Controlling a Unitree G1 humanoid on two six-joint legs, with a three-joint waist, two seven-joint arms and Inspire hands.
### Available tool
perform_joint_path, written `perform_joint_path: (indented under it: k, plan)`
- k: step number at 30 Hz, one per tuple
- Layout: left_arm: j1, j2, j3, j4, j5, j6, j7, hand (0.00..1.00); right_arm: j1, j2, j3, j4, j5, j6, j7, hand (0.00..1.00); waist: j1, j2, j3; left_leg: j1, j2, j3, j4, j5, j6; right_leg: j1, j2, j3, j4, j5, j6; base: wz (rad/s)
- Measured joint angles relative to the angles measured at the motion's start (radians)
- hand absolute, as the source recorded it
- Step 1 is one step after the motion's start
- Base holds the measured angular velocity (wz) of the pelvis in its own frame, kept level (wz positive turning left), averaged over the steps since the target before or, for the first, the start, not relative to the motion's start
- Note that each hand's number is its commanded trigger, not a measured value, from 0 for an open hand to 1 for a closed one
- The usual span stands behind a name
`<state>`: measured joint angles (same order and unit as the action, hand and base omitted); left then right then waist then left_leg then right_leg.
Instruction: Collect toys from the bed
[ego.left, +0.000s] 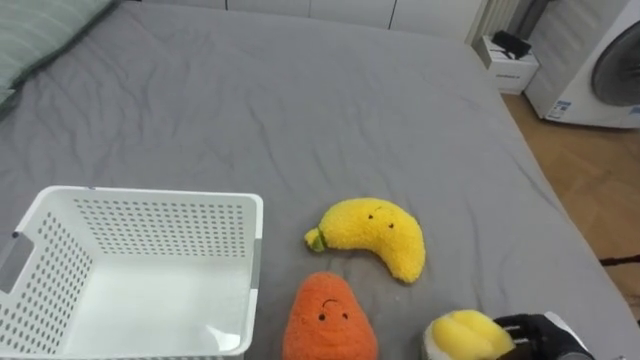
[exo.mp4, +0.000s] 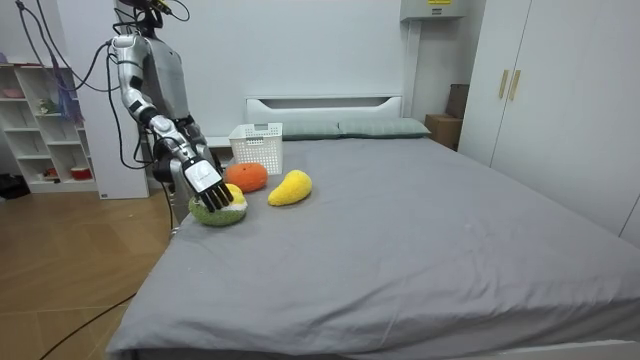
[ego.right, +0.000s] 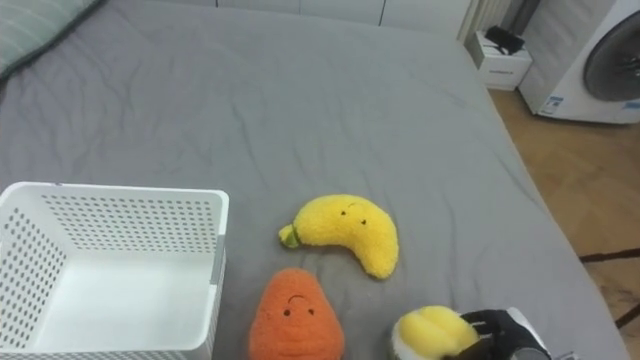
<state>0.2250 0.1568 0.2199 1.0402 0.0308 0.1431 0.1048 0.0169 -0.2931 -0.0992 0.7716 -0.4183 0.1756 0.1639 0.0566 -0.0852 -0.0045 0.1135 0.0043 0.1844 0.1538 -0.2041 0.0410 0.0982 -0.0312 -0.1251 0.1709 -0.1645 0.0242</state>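
Room view, robot standing by the bed's (exo.mp4: 420, 230) side toward the headboard end, on the room view's left. Its right hand (exo.mp4: 203, 177) reaches down to the mattress edge. We see the dark fingers (exo.mp4: 224, 194) close to straight and lying side by side, resting on top of the yellow-and-green plush (exo.mp4: 215, 213). They touch it from above. As far as we can make out at this distance, they are not wrapped round it.

Eye views: the same plush sits at the bottom edge, a rounded, fuzzy yellow lump with a pale rim. The hand is against its right side, touching.

Two other toys lie loose on the sheet. The banana plush (ego.left: 372, 236) is curved and fleecy yellow with a small stitched face and a green stem end. It lies just up and left of the hand. The orange plush (ego.left: 328, 318) is teardrop-shaped, also with a face, just left of the held-down toy and below the banana.

The basket (ego.left: 150, 200) is white perforated plastic, rectangular, standing upright beside the orange plush on its left. The sheet is smooth grey cloth with light creases.
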Motion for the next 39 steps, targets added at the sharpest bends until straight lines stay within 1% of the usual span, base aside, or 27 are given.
perform_joint_path:
  k: [1, 4, 9, 12, 17, 20, 22, 24, 26, 29, 30, 31, 32, 33, 34, 36, 39]
  plan:
    - [-0.001, 0.000, -0.005, 0.000, 0.000, 0.000, 0.000, 0.00, 0.000, 0.005, 0.000, -0.001, -0.004, 0.000, 0.000, 1.00, 0.002, -0.002, -0.0010, 0.000, 0.000, 0.000, 0.000, 0.000, 0.000, 0.000, 0.000, -0.003, -0.001, 0.000, 0.000, 0.03]
    - [-0.009, 0.000, -0.009, 0.000, 0.000, 0.000, 0.000, 0.00, -0.002, 0.017, 0.001, -0.001, -0.013, -0.001, -0.002, 1.00, 0.004, -0.003, -0.0006, 0.001, 0.000, -0.002, 0.002, 0.000, 0.000, -0.001, 0.000, -0.007, -0.002, 0.000, 0.000, 0.01]
    - [-0.016, 0.000, -0.009, 0.001, 0.000, -0.001, -0.006, 0.00, -0.004, 0.022, 0.001, -0.001, -0.015, -0.013, -0.011, 1.00, 0.003, -0.002, 0.0007, -0.003, -0.001, -0.007, -0.002, 0.000, 0.000, 0.006, -0.001, -0.016, -0.001, 0.000, 0.000, 0.03]
    - [-0.016, 0.000, -0.009, 0.001, 0.000, -0.001, -0.008, 0.00, -0.005, 0.034, 0.001, -0.004, -0.015, -0.014, -0.012, 1.00, 0.003, -0.001, 0.0009, -0.004, -0.001, -0.010, -0.003, 0.000, 0.000, 0.007, -0.001, -0.018, -0.001, 0.000, 0.000, 0.00]
    - [-0.017, -0.002, -0.009, 0.001, -0.002, -0.001, -0.009, 0.00, -0.001, 0.037, 0.002, -0.006, -0.021, -0.011, -0.010, 1.00, 0.001, 0.000, 0.0012, -0.004, -0.002, -0.014, -0.002, 0.000, 0.000, 0.009, -0.002, -0.023, 0.000, 0.000, 0.000, 0.01]
    - [-0.021, -0.004, -0.010, 0.003, -0.021, -0.001, -0.009, 0.00, -0.001, 0.037, 0.002, -0.012, -0.020, -0.011, -0.009, 1.00, 0.001, 0.001, 0.0023, -0.005, -0.002, -0.013, -0.002, 0.000, 0.000, 0.009, -0.002, -0.023, 0.000, 0.000, 0.000, 0.00]
    - [-0.021, -0.004, -0.013, 0.002, -0.022, -0.001, -0.009, 0.00, -0.001, 0.037, 0.011, -0.042, -0.019, -0.011, -0.009, 1.00, -0.001, 0.003, 0.0059, -0.005, -0.002, -0.013, -0.002, 0.000, 0.000, 0.008, -0.002, -0.023, 0.000, 0.000, 0.000, 0.00]
    - [-0.022, -0.001, -0.029, 0.002, -0.023, -0.001, -0.010, 0.00, 0.000, 0.037, 0.025, -0.084, -0.018, -0.011, -0.010, 1.00, -0.004, 0.003, 0.0064, -0.010, -0.002, -0.011, -0.002, 0.000, 0.000, 0.003, -0.003, -0.023, 0.000, 0.000, 0.000, 0.00]
    - [-0.025, -0.001, -0.030, 0.003, -0.029, -0.001, -0.013, 0.00, 0.000, 0.037, 0.035, -0.125, -0.021, -0.011, -0.010, 1.00, -0.002, 0.003, 0.0065, -0.016, -0.001, -0.008, -0.001, 0.001, 0.000, -0.006, -0.002, -0.019, 0.002, 0.000, 0.000, -0.05]
    - [-0.034, -0.003, -0.030, 0.007, -0.042, -0.002, -0.025, 0.00, 0.003, 0.037, 0.037, -0.225, -0.020, -0.005, -0.008, 1.00, -0.001, 0.010, 0.0107, -0.018, -0.002, -0.005, 0.003, 0.001, 0.000, -0.013, -0.002, -0.015, 0.004, 0.000, 0.000, -0.03]
    - [-0.035, -0.003, -0.030, 0.011, -0.043, -0.007, -0.027, 0.00, 0.007, 0.037, 0.037, -0.311, -0.016, -0.002, -0.008, 1.00, -0.008, 0.014, 0.0137, -0.021, -0.002, -0.005, 0.002, 0.002, 0.000, -0.014, -0.002, -0.015, 0.004, 0.000, 0.000, 0.00]
    - [-0.035, -0.003, -0.031, 0.017, -0.043, -0.010, -0.027, 0.00, 0.005, 0.035, 0.037, -0.395, -0.011, -0.003, -0.008, 1.00, -0.019, 0.017, 0.0138, -0.025, -0.002, -0.005, 0.002, 0.002, 0.000, -0.017, -0.002, -0.015, 0.003, 0.000, 0.000, 0.00]
    - [-0.035, -0.003, -0.031, 0.018, -0.043, -0.010, -0.028, 0.00, 0.001, 0.032, 0.037, -0.432, -0.004, -0.004, -0.008, 1.00, -0.023, 0.017, 0.0133, -0.025, -0.001, -0.005, 0.002, 0.002, 0.000, -0.017, -0.002, -0.015, 0.003, 0.000, 0.000, 0.00]
    - [-0.035, -0.003, -0.031, 0.018, -0.042, -0.010, -0.028, 0.00, -0.003, 0.029, 0.037, -0.463, 0.004, -0.005, -0.009, 1.00, -0.025, 0.018, 0.0129, -0.026, -0.001, -0.006, 0.001, 0.002, 0.000, -0.017, -0.001, -0.015, 0.002, 0.000, 0.000, 0.00]
    - [-0.035, -0.003, -0.031, 0.018, -0.040, -0.010, -0.029, 0.00, -0.010, 0.020, 0.036, -0.523, 0.008, -0.006, -0.010, 1.00, -0.025, 0.018, 0.0115, -0.025, -0.001, -0.005, 0.000, 0.002, 0.000, -0.017, -0.001, -0.015, 0.001, 0.000, 0.000, 0.00]
    - [-0.030, -0.002, -0.031, 0.018, -0.040, -0.015, -0.029, 0.00, -0.013, 0.003, 0.036, -0.640, 0.025, -0.010, -0.014, 1.00, -0.025, 0.017, 0.0112, -0.023, -0.002, -0.007, -0.001, 0.002, 0.000, -0.014, -0.001, -0.020, 0.000, 0.000, 0.000, 0.04]
    - [-0.027, 0.000, -0.031, 0.020, -0.039, -0.023, -0.029, 0.00, -0.023, -0.005, 0.034, -0.714, 0.044, -0.012, -0.020, 1.00, -0.025, 0.014, 0.0088, -0.023, -0.002, -0.010, 0.000, 0.002, 0.000, -0.013, -0.001, -0.022, 0.000, 0.000, 0.000, 0.02]
